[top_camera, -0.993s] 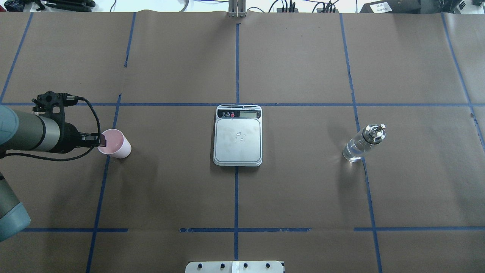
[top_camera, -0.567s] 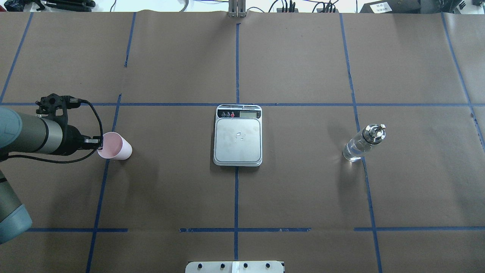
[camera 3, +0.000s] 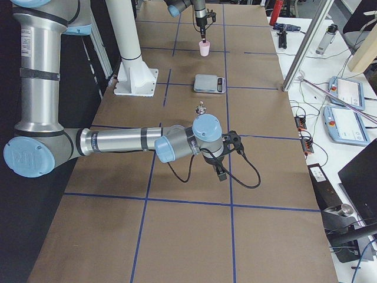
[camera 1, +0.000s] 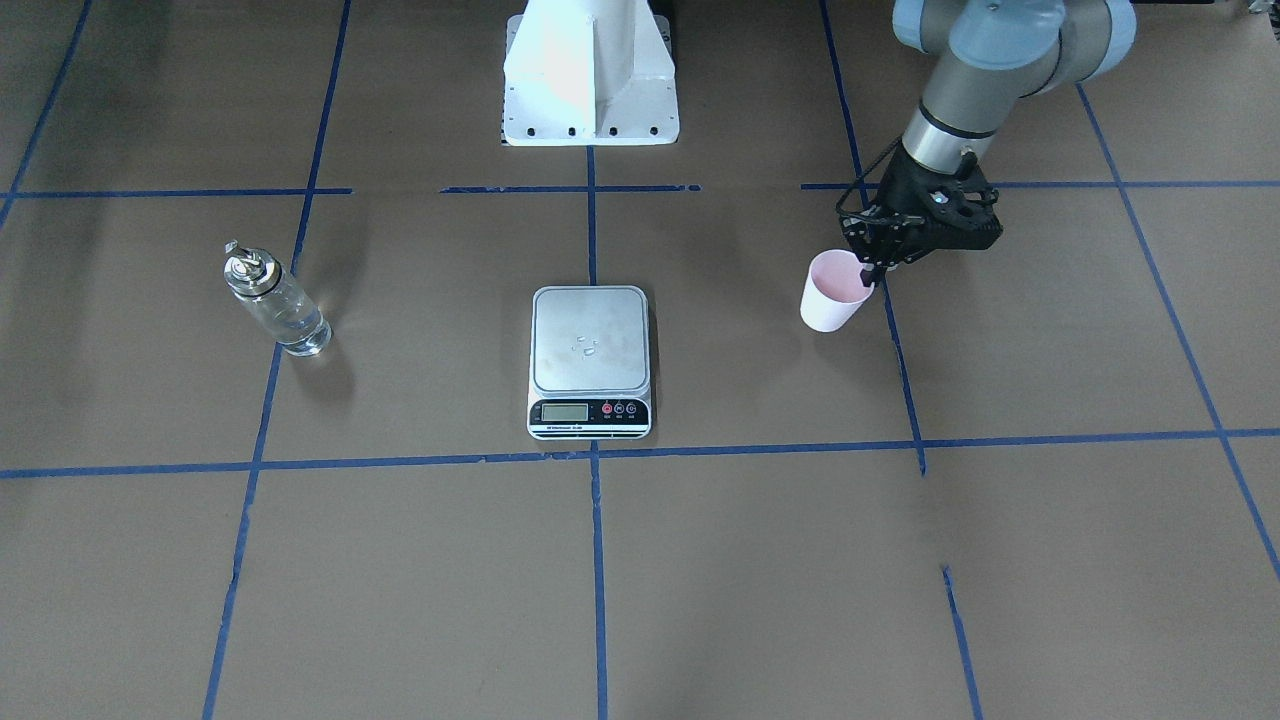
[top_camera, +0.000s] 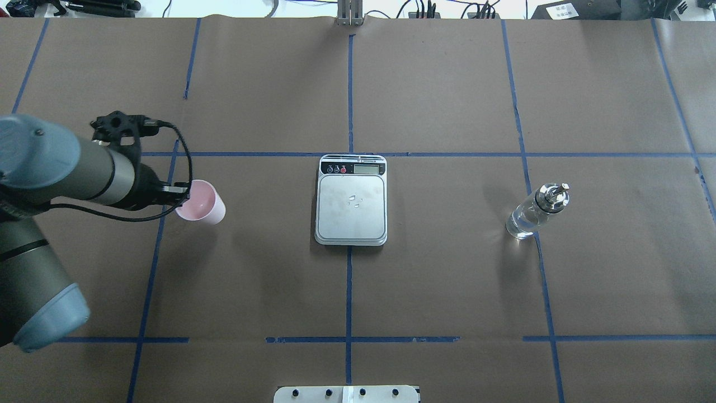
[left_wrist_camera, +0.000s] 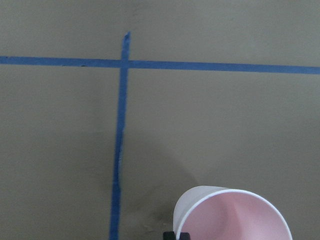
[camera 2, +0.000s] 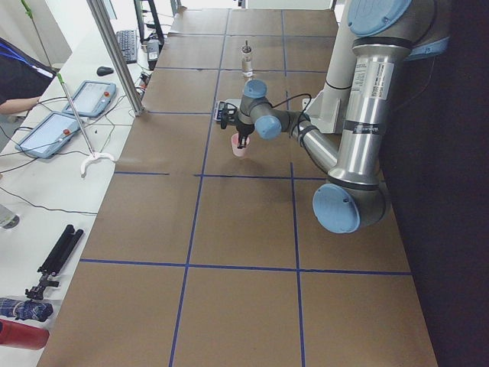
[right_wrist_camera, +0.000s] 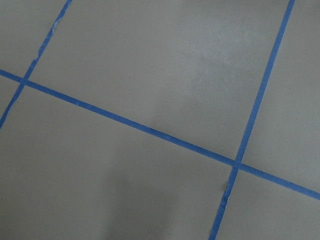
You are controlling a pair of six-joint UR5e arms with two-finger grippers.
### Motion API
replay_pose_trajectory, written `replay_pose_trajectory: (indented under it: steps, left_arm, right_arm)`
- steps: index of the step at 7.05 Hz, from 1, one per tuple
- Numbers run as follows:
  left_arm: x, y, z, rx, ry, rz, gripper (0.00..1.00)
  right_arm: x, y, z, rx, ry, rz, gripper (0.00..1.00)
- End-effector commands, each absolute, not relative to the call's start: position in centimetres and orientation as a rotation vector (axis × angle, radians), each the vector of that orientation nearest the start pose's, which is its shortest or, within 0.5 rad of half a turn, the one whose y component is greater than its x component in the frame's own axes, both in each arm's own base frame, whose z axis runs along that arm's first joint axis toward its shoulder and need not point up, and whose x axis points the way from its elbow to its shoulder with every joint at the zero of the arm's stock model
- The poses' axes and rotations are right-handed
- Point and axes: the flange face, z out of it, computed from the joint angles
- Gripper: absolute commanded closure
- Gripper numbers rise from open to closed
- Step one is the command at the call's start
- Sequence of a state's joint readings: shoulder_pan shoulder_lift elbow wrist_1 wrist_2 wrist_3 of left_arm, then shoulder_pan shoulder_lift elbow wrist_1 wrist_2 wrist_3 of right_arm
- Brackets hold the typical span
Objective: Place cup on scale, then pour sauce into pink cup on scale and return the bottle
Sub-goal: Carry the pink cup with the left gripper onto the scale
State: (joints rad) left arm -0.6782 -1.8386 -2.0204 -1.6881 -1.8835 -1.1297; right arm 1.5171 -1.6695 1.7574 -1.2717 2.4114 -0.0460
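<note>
The cup [camera 1: 835, 292], a pale pink tapered paper cone with a smooth pink inside, is seen from the front-facing camera hanging upright from the left jaws, which are clamped on its rim, one finger inside and one outside. It sits well apart from the scale [camera 1: 590, 345], on the robot's left of it. The scale is a flat rectangle with a brushed steel platform carrying a few droplets and a black strip with an LCD and round buttons. On the far side of the scale stands the bottle [camera 1: 278, 305], a clear glass cylinder with a shiny metal spout, the colourless sauce [camera 1: 295, 325] low inside it. The scale and the bottle are set on the desk [camera 1: 750, 560], covered in matte brown paper gridded with blue tape.

From overhead, the cup [top_camera: 202, 202] is at the black fingertips, left of the scale [top_camera: 351, 207]; the bottle [top_camera: 534, 212] is far right. The cup's base is clear of the paper.

The left-end camera shows the cup [camera 2: 241, 145] under the near arm's wrist, with the bottle [camera 2: 247, 60] far beyond.

The right-end camera shows the cup [camera 3: 204, 48] far off, then the scale [camera 3: 210, 83] and the bottle [camera 3: 201, 109]; the near arm's right jaws hang over bare paper, and whether they are apart cannot be told.

The left wrist camera shows the cup [left_wrist_camera: 235, 215] and its round white rim pinched at the bottom edge.

The right wrist camera shows only paper and tape [right_wrist_camera: 150, 131].
</note>
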Motion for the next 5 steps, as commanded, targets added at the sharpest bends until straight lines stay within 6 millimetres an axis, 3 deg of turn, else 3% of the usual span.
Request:
replay_pose_trajectory:
  steps: [1, 2, 4, 5]
  left_arm:
    - [38.9, -43.6, 20.7, 0.177, 0.862, -0.087, 1.00]
    - [41.1, -44.7, 19.2, 0.160, 0.870, -0.079, 1.00]
    - [48.4, -48.5, 13.3, 0.102, 0.878, -0.160, 1.00]
    - [51.0, -49.2, 11.8, 0.093, 0.884, -0.163, 1.00]
  right_arm:
    - [3.4, -46.8, 57.6, 0.359, -0.834, -0.255, 0.00]
    - [3.4, -46.7, 57.6, 0.358, -0.834, -0.254, 0.00]
    - [3.4, -46.6, 57.5, 0.361, -0.836, -0.256, 0.00]
    - [3.4, -46.6, 57.5, 0.359, -0.836, -0.255, 0.00]
